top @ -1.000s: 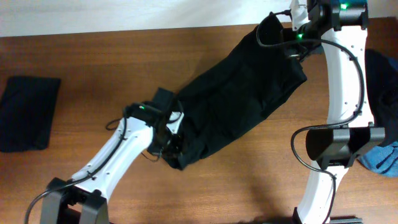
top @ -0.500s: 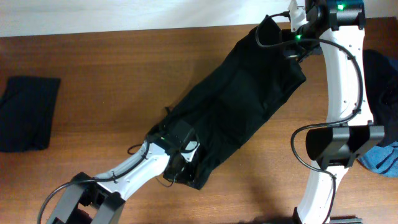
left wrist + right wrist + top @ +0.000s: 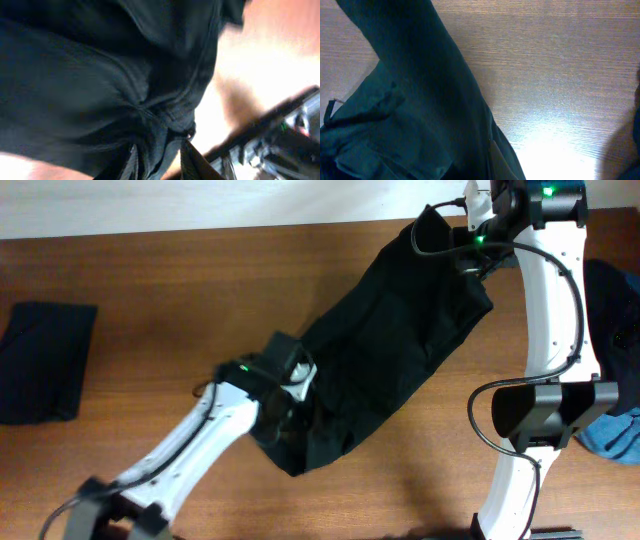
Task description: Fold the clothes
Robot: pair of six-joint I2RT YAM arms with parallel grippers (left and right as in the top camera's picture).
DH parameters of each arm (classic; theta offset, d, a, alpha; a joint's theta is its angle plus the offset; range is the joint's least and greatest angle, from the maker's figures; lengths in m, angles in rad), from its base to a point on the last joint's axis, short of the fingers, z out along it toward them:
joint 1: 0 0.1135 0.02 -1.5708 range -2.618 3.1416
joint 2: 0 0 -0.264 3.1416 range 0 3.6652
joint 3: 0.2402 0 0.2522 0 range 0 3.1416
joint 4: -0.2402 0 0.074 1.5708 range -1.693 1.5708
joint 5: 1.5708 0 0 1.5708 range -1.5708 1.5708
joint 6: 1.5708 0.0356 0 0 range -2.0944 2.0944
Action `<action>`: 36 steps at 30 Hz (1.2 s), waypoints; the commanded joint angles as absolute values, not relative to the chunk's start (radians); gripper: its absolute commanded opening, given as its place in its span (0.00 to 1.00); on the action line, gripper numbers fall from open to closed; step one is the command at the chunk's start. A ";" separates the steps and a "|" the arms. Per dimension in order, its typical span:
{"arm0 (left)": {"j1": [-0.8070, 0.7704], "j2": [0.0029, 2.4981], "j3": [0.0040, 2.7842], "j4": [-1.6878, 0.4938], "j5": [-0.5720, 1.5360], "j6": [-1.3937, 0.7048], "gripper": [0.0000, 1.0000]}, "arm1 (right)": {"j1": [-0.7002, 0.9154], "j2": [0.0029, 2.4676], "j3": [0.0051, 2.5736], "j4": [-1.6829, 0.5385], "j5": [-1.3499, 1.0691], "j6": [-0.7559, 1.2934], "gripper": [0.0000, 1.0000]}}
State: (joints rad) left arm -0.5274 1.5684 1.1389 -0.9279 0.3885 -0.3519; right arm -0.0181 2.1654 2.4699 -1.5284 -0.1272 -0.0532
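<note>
Trousers (image 3: 390,350) run lower-left to upper-right; lower end now pulled back up-left. Left claw (image 3: 160,162) part-open around cloth; right claw (image 3: 472,252) clamped on top end.

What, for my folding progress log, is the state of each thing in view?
black trousers: unfolded, stretched diagonally across the table, lower end bunched.
left gripper: fabric between its fingers, grip unclear.
right gripper: shut on the trousers' upper end.
black garment: folded, lying flat at the left.
blue piece: crumpled at the right edge.
dark pile: unfolded heap, right edge.
</note>
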 commanded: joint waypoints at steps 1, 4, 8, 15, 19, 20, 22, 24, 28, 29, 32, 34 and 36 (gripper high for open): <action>-0.519 1.525 1.179 -0.939 0.179 -0.352 0.28 | -0.014 2.152 2.470 -1.522 -0.120 -0.047 0.05; -0.519 1.530 1.168 -0.940 0.142 -0.356 0.28 | -0.014 2.152 2.470 -1.522 -0.120 -0.047 0.05; -0.526 1.532 1.135 -0.944 0.167 -0.397 0.22 | -0.014 2.152 2.470 -1.522 -0.120 -0.047 0.05; -0.550 1.532 1.045 -0.762 0.023 -0.501 0.01 | -0.014 2.152 2.470 -1.521 -0.123 -0.047 0.04; -0.549 1.533 0.974 -0.607 0.022 -0.532 0.01 | -0.014 2.152 2.470 -1.526 -0.122 -0.047 0.04; -0.549 1.533 0.962 -0.614 0.022 -0.539 0.01 | -0.014 2.152 2.470 -1.528 -0.122 -0.047 0.04; -0.549 1.538 0.929 -0.652 0.022 -0.538 0.01 | -0.014 2.152 2.470 -1.528 -0.122 -0.047 0.04; -0.549 1.546 0.896 -0.679 0.022 -0.538 0.01 | -0.014 2.152 2.470 -1.526 -0.122 -0.047 0.04; -0.549 1.558 0.822 -0.680 0.022 -0.558 0.01 | -0.014 2.152 2.470 -1.521 -0.122 -0.047 0.04; -0.549 1.560 0.805 -0.676 0.022 -0.565 0.01 | -0.014 2.152 2.470 -1.521 -0.122 -0.047 0.04; -0.549 1.560 0.778 -0.660 0.011 -0.565 0.01 | -0.014 2.152 2.470 -1.522 -0.122 -0.047 0.04; -0.548 1.559 0.778 -0.651 -0.005 -0.564 0.01 | -0.014 2.152 2.470 -1.522 -0.122 -0.047 0.04; -0.546 1.553 0.793 -0.651 -0.001 -0.564 0.00 | -0.014 2.152 2.470 -1.522 -0.122 -0.047 0.04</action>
State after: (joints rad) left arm -0.5484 1.5543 0.7799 -0.6579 0.0212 -0.5476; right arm -0.0181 2.1654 2.4699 -1.5307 -0.1276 -0.0528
